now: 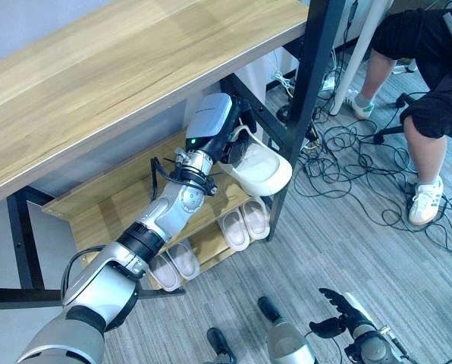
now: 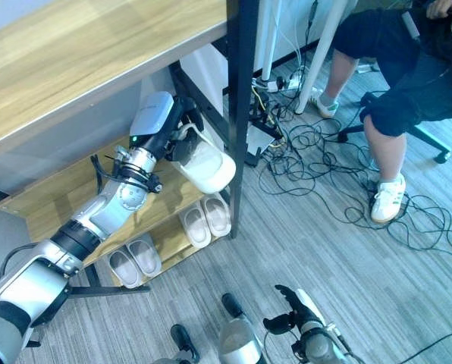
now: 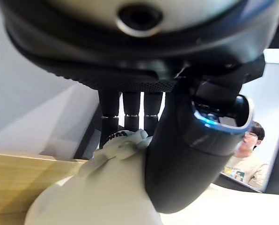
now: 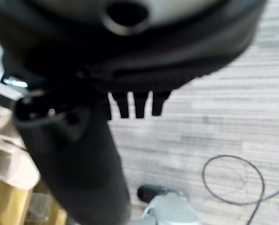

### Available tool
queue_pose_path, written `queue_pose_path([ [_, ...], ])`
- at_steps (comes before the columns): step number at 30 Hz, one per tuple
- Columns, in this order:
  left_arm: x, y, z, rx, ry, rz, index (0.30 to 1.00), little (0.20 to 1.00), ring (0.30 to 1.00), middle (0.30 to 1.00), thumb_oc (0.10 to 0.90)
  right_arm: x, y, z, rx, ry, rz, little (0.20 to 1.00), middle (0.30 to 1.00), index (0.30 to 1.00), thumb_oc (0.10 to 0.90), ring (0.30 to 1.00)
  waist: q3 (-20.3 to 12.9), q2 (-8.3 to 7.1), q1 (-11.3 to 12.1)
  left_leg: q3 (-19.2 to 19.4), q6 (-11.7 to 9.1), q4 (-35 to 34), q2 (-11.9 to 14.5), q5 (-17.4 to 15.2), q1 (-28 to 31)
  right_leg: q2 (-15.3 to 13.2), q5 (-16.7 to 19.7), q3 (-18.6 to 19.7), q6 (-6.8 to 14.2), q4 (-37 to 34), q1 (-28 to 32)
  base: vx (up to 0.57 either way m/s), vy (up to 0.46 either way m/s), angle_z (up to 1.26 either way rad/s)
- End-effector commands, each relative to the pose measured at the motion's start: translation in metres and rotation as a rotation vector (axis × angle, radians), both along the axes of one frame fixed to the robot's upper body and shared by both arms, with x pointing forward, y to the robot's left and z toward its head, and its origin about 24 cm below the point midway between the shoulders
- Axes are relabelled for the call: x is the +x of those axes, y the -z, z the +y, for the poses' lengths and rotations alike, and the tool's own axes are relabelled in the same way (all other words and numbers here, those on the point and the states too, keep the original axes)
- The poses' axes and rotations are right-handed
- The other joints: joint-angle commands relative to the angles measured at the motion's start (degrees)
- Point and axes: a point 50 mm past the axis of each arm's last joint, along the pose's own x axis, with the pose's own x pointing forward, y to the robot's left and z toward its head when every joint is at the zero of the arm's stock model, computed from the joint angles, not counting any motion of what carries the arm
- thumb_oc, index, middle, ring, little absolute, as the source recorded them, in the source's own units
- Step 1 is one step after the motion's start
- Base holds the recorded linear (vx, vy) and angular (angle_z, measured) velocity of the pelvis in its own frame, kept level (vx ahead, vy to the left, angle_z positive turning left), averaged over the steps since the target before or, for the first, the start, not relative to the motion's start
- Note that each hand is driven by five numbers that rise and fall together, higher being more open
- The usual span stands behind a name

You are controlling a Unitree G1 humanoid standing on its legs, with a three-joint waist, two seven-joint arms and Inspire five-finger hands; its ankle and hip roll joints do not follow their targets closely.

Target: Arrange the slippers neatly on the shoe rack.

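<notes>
Right now the left hand (image 1: 237, 133) is clamped on a cream slipper (image 1: 260, 171), thumb and fingers (image 3: 130, 112) pinching its upper edge, as the left wrist view shows. It holds the slipper over the right end of the rack's (image 1: 97, 212) middle shelf (image 1: 116, 199), beside the dark post (image 1: 309, 91), with the toe jutting past the shelf's front edge and tipped down toward the floor. Whether its heel rests on the board I cannot tell. On the bottom shelf two pairs (image 1: 243, 222) (image 1: 174, 262) of pale slippers already sit side by side, toes outward. The right hand (image 1: 340, 315) hangs low over the grey floor, holding nothing, fingers loosely spread. To my eye the step is setting this slipper down on the middle shelf. Doing it well means levelling the sole first, then drawing it back from the edge until the whole sole is over wood, since a toe left overhanging could tip it off. Keep it clear of the post, and turn the toe to match the pairs below. Loosen the pinch only once the sole lies flat, and lift the fingers straight up so they don't drag it askew. A seated person (image 1: 431, 83) and a tangle of cables (image 1: 347, 159) lie well to the right, away from the work.
</notes>
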Motion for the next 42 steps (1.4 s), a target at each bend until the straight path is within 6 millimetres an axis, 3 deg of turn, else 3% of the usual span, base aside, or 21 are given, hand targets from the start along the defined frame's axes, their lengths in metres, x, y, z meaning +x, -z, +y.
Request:
queue_pose_path([
  [1, 0.008, -0.045, 0.012, -0.049, -0.061, -0.186, 0.300, 0.300, 0.300, 0.300, 0.400, -0.008, -0.008, -0.008, -0.009, -0.010, -0.051, 0.900, 0.900, 0.900, 0.800, 0.900, -6.27, -3.54, 1.53, -0.83, -1.37, 0.17, 1.16, -4.25, 0.93, 0.62, 3.56, -2.87, 1.92, -0.03, -2.43, 0.00, 0.000, 0.00],
  [12, 0.013, -0.041, 0.043, -0.020, -0.175, -0.186, 0.300, 0.300, 0.300, 0.300, 0.400, -0.009, -0.007, -0.006, -0.005, -0.023, -0.045, 0.900, 0.900, 0.900, 0.800, 0.900, -6.12, -3.87, 2.15, -1.43, -1.31, 0.17, 0.88, -4.48, 0.68, 0.44, 3.55, -3.13, 1.70, -0.03, -2.59, 0.00, -0.001, 0.01],
  [20, 0.020, -0.039, 0.042, 0.063, -0.187, -0.163, 0.300, 0.300, 0.300, 0.300, 0.400, -0.007, -0.008, -0.005, -0.004, -0.034, -0.048, 0.900, 0.900, 0.900, 0.800, 0.900, -5.14, -4.22, 1.75, -1.57, -1.32, 0.17, 0.76, -4.14, -0.20, 0.39, 3.98, -3.08, 1.40, -0.03, -3.54, 0.00, 0.000, 0.01],
  [22, 0.023, -0.040, 0.040, 0.091, -0.190, -0.161, 0.900, 0.900, 0.900, 0.900, 0.800, -0.005, -0.008, -0.004, -0.003, -0.040, -0.048, 0.900, 0.900, 0.900, 0.800, 0.900, -4.66, -4.26, 1.58, -1.46, -1.32, 0.17, 0.67, -3.96, -0.57, 0.33, 4.23, -3.02, 1.27, -0.03, -3.93, 0.00, 0.000, 0.00],
  [31, 0.025, -0.050, 0.037, 0.118, -0.188, -0.185, 0.900, 0.900, 0.900, 0.900, 0.800, -0.005, -0.009, -0.003, 0.002, -0.046, -0.057, 0.900, 0.900, 0.900, 0.800, 0.900, -3.86, -4.43, 1.38, -1.26, -1.33, 0.17, 0.65, -3.85, -0.93, 0.23, 4.64, -2.69, 1.13, -0.03, -4.50, 0.00, 0.000, 0.00],
  [42, 0.020, -0.036, 0.026, 0.112, -0.133, -0.154, 0.900, 0.900, 0.900, 0.900, 0.800, -0.006, -0.008, -0.002, 0.010, -0.038, -0.059, 0.900, 0.900, 0.900, 0.800, 0.900, -3.97, -4.71, 2.05, -1.74, -1.25, 0.17, 0.54, -3.87, -0.66, 0.19, 4.41, -3.25, 1.13, -0.03, -4.03, 0.00, 0.000, 0.00],
])
